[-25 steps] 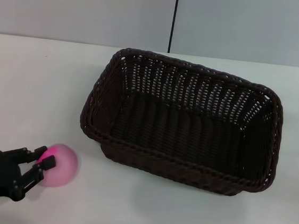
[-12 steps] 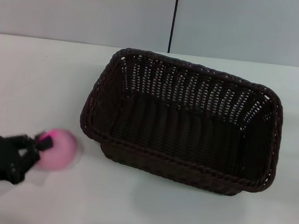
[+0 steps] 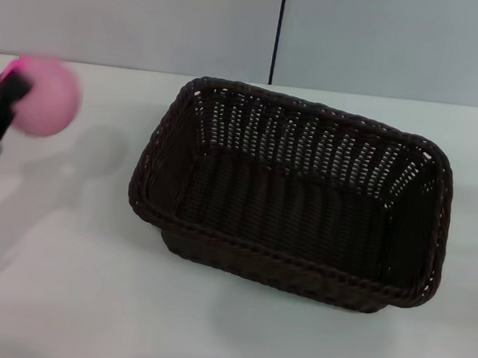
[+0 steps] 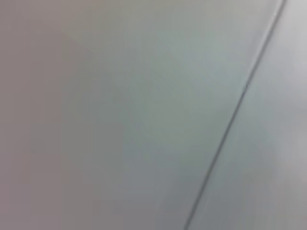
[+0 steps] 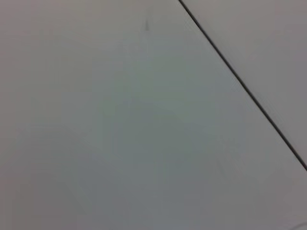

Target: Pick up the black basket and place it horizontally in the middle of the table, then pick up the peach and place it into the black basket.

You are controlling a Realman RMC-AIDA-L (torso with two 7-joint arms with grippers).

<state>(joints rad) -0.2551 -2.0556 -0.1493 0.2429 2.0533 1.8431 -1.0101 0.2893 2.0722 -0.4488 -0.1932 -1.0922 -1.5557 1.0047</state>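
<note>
The black basket (image 3: 292, 202) lies lengthwise across the middle of the white table (image 3: 56, 288), open side up and empty. My left gripper (image 3: 15, 94) is at the far left of the head view, raised above the table, shut on the pink peach (image 3: 49, 97). The peach hangs in the air well left of the basket, and its shadow falls on the table below. The right gripper is out of view. The left wrist view shows only a plain grey surface with a dark line (image 4: 230, 124).
A grey wall with a dark vertical seam (image 3: 278, 29) stands behind the table. The table's bare surface stretches left of and in front of the basket. The right wrist view shows only a plain grey surface with a dark line (image 5: 240, 81).
My left gripper has lifted the peach from the table at the front left and carried it up and away from me. The basket has not moved.
</note>
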